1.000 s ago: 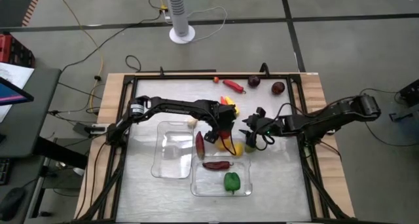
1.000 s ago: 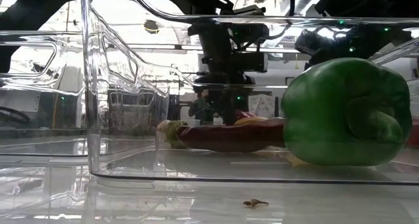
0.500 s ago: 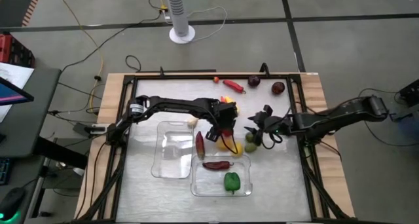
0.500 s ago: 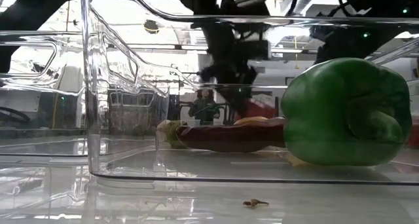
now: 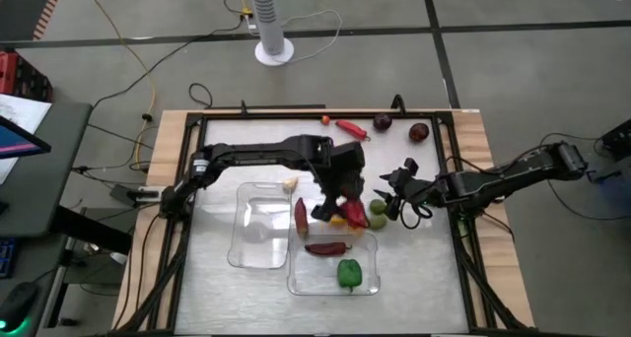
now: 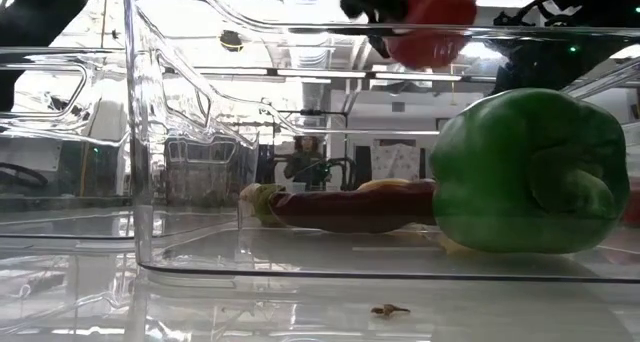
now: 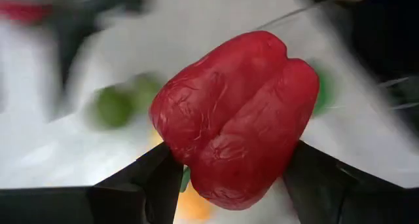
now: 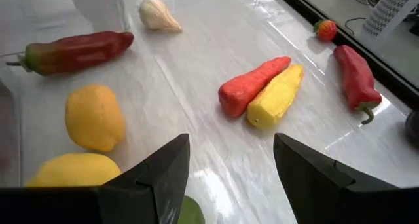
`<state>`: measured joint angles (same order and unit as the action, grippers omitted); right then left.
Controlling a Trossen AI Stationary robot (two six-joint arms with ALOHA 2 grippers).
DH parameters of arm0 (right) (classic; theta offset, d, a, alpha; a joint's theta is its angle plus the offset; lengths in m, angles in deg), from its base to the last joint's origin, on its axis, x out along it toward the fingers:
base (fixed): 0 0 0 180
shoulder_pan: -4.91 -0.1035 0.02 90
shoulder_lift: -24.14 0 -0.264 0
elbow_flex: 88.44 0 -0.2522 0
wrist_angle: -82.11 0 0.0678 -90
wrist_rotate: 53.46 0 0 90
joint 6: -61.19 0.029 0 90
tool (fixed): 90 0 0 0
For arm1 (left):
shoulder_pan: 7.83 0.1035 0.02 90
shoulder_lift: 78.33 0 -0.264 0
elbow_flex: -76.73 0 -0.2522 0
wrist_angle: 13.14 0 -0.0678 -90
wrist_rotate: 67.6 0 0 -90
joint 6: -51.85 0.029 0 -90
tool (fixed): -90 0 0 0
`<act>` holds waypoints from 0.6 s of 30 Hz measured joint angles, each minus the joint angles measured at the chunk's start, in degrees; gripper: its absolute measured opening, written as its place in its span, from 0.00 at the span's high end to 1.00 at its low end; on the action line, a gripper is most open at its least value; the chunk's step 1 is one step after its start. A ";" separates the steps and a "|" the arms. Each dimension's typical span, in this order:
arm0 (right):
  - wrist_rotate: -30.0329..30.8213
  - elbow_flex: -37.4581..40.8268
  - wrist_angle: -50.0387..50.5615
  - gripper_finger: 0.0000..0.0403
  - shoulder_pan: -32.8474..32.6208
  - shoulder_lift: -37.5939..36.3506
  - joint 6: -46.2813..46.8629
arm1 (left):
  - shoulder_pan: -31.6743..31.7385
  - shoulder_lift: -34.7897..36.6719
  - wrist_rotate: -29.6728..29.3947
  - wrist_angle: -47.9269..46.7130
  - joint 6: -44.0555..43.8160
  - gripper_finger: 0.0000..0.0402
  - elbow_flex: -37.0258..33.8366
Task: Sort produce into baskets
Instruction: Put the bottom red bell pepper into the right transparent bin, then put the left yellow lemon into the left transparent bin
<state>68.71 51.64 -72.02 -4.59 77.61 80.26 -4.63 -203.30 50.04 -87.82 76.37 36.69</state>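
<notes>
The left gripper point(image 5: 338, 207) hangs above the middle of the table, its two dark fingers point(image 7: 141, 178) clamped on either side of a glossy red bell pepper point(image 7: 232, 116), which is lifted clear of the surface, above the rim of the clear plastic tub nearest the front edge point(image 6: 300, 30). That tub point(image 5: 367, 283) holds a large green bell pepper point(image 6: 530, 172) and a long dark red chilli point(image 6: 350, 207). A second clear tub point(image 5: 246, 253) sits touching its left side, with a dark red pepper point(image 5: 301, 217) lying along the rim where the two tubs meet.

The right gripper point(image 5: 402, 189) waits just right of a small cluster of loose produce, its fingers spread apart with nothing between them. Ahead of it lie two yellow lemons point(image 8: 95, 116), two green limes point(image 5: 378, 208), a red and a yellow tapered pepper point(image 8: 252, 86) side by side, and a pale garlic bulb point(image 8: 157, 16).

Along the far rail rest a red chilli point(image 5: 350, 129) and two dark purple rounds point(image 5: 383, 122). The steel tabletop point(image 5: 424, 268) to the right of the tubs is open room. No readable writing shows anywhere.
</notes>
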 joint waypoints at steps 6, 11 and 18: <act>0.06 0.00 -0.17 0.38 -0.73 0.04 0.91 | -6.46 -0.05 0.34 -7.03 -5.18 0.45 0.64; 0.85 0.00 -1.27 0.38 -1.32 0.06 1.08 | -13.15 -0.17 -14.31 -7.57 -10.22 0.38 -0.90; 0.92 0.00 -2.33 0.38 -2.55 0.07 1.20 | -17.70 -0.70 -27.84 -7.51 -14.47 0.15 -0.90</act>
<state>69.63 51.64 -74.35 -7.14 77.68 81.46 -22.33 -204.00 22.20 -95.34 61.90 35.79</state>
